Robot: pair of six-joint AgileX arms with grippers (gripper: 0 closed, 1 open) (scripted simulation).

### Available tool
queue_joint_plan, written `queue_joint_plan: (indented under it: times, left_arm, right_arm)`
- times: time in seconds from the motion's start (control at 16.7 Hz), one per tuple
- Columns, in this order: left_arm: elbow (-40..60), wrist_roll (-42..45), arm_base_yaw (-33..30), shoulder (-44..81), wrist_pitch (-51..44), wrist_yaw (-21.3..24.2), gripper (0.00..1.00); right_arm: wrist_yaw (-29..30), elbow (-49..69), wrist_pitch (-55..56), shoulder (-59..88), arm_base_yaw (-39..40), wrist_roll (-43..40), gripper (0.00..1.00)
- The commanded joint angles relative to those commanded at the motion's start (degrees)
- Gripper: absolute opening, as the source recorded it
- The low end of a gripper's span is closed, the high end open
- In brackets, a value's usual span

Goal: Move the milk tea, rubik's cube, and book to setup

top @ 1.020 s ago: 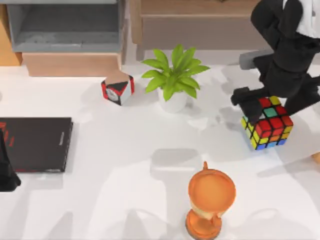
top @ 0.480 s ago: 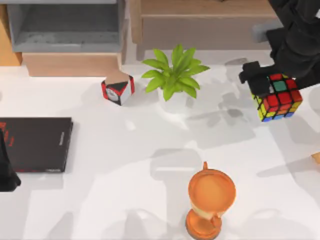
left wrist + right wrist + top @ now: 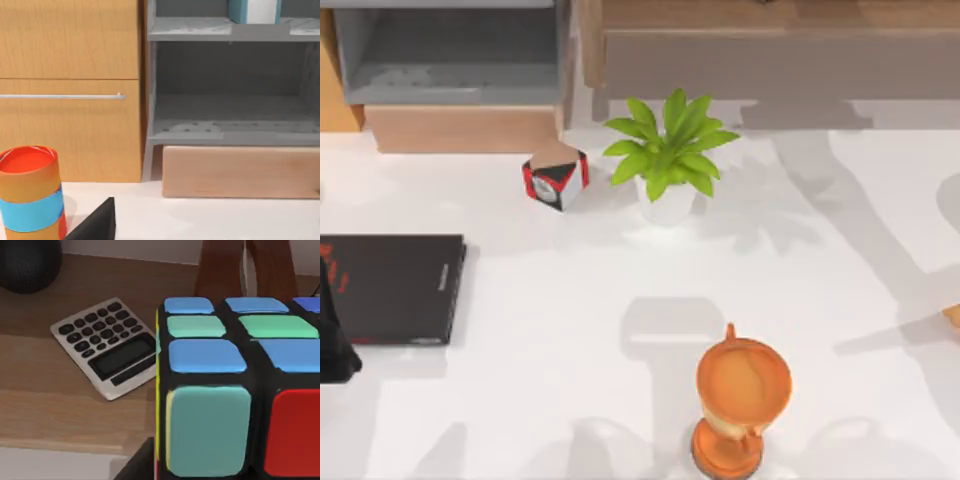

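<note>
White table (image 3: 840, 300): black book (image 3: 390, 288), potted plant (image 3: 667, 160).

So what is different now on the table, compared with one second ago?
The right arm carried the rubik's cube toward the top view's far edge and out of that view; the right wrist view shows it close up above a wooden surface with a calculator. The plant, the black book, the small box and the orange trophy stayed where they were.
</note>
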Motion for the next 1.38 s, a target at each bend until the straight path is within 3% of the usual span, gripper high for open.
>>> queue_joint_plan:
  times: [0.24,0.48,0.96,1.38]
  left_arm:
    - [0.00,0.00,0.00,0.00,0.00,0.00,1.00]
    - [0.00,0.00,0.00,0.00,0.00,0.00,1.00]
    - [0.00,0.00,0.00,0.00,0.00,0.00,1.00]
    - [0.00,0.00,0.00,0.00,0.00,0.00,1.00]
  right_arm:
    - [6.03,-0.88,18.48,-2.39,3.91,-2.51,0.00]
    - [9.64,-1.26,29.30,-0.13,6.18,-5.14,0.00]
    - [10.45,-0.73,31.37,0.60,5.63,-5.21,0.00]
    - [11.39,13.02,33.66,7.98,-1.00,-1.75,0.00]
